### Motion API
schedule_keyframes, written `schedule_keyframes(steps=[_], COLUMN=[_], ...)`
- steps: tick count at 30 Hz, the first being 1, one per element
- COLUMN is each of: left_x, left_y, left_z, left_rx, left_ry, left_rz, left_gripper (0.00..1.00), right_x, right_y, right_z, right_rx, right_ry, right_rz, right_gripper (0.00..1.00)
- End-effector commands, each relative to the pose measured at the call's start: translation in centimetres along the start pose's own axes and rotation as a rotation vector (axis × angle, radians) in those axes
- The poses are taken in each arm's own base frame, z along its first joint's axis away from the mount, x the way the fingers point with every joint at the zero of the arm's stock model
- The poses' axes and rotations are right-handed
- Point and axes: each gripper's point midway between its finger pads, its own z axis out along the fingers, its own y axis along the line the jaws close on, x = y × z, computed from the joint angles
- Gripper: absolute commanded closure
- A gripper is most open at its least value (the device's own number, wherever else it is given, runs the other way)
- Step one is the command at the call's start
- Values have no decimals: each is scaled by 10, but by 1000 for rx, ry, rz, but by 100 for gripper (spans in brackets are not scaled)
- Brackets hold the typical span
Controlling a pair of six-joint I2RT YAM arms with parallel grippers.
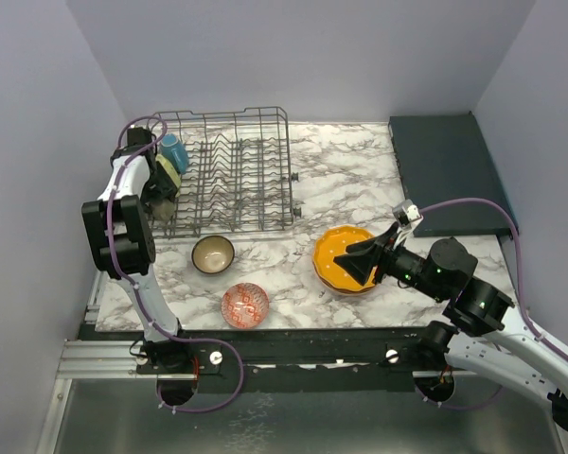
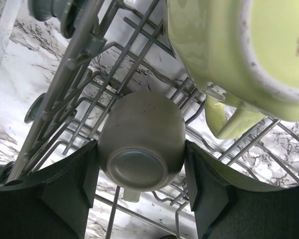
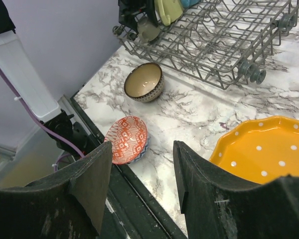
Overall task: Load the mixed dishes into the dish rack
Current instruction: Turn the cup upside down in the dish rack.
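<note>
your left end effector (image 2: 141, 167) clamps the small grey cup (image 2: 139, 132) inside the dish rack (image 1: 237, 180), beside the yellow-green mug (image 2: 229, 45); seat it on the wires before letting go; right end effector (image 3: 142, 172) stands wide, empty

No text, label, brand, number or sign can be read in any view. The orange plate (image 3: 269, 149) carries only white dots, and the red-patterned bowl (image 3: 127, 139) only a geometric pattern, with no letters.
</note>
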Motion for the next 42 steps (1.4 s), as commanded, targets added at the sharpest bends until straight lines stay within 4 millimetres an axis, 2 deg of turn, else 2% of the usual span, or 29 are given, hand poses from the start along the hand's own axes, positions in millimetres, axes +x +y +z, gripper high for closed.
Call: schedule_keyframes(steps=[1, 9, 16, 18, 25, 33, 39, 42], left_x=[-6, -8, -6, -6, -12, -16, -13, -13], left_y=[-2, 7, 6, 6, 5, 2, 3, 4], left_z=[5, 13, 17, 17, 8, -10, -13, -14], left_rx=[15, -2, -1, 0, 14, 47, 49, 49], left_ry=[-1, 8, 21, 21, -1, -26, -24, -23], left_rz=[-19, -30, -33, -31, -35, -28, -20, -20], left_gripper=[100, 96, 80, 75, 45, 26, 17, 7], right_x=[-5, -4, -2, -2, 0, -2, 0, 0], right_y=[-2, -2, -3, -3, -4, -3, -4, -4], right_z=[-4, -2, -2, -2, -1, 0, 0, -1], right_rx=[18, 20, 23, 23, 28, 29, 35, 37], right_ry=[-14, -8, -1, -2, 10, 10, 20, 26], right_rz=[-16, -14, -13, -15, -14, -9, -3, 4], right_gripper=[42, 41, 39, 38, 36, 33, 32, 31])
